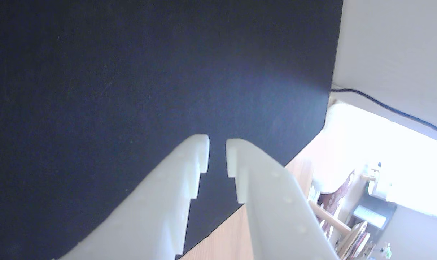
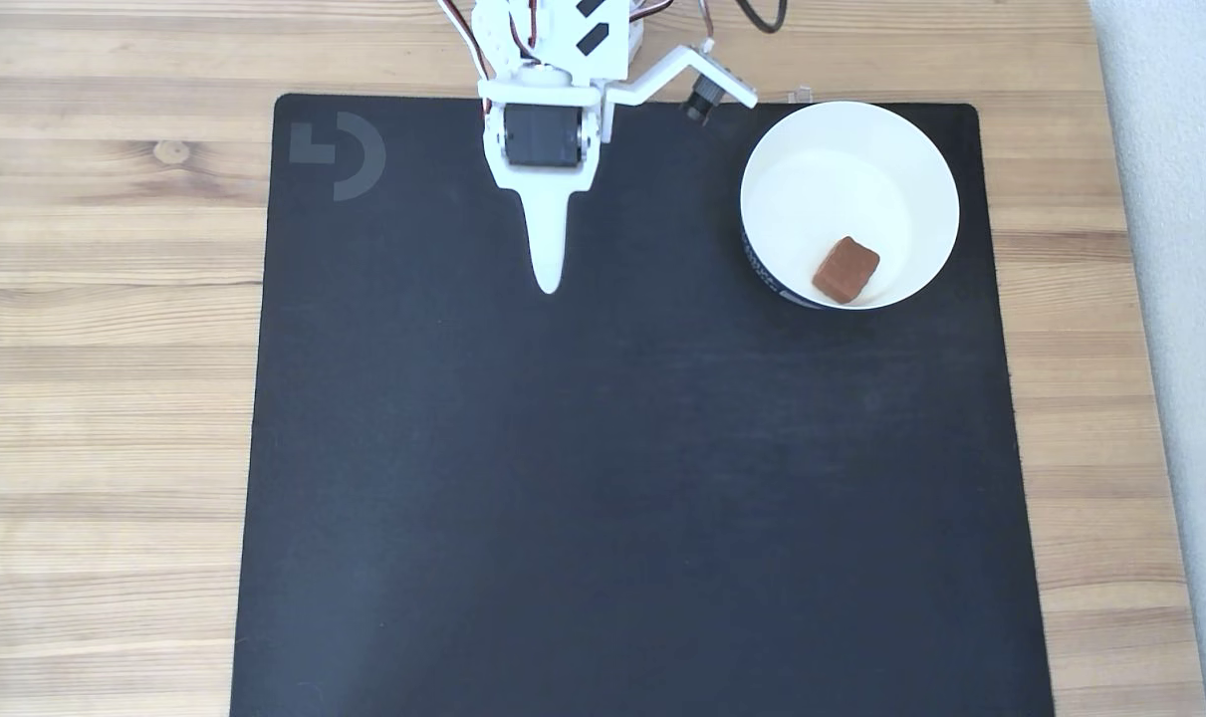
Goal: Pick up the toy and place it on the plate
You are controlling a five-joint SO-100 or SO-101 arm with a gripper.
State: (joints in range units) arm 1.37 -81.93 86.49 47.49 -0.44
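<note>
The little brown toy (image 2: pixel 846 270) sits inside the white plate (image 2: pixel 921 159), near the lower edge of the plate in the fixed view. The plate rests on the top right corner of a big black mat (image 2: pixel 622 478), and the mat lies on a wooden table (image 2: pixel 105 349). The mat has a grey logo (image 2: pixel 339 154) in its top left corner, shaped like a D, with no words to read. The white gripper (image 2: pixel 549 284) is over the mat, well away from the plate. In the wrist view the gripper (image 1: pixel 217 141) holds nothing, and its two fingers (image 1: pixel 189 162) have just a thin gap between them.
</note>
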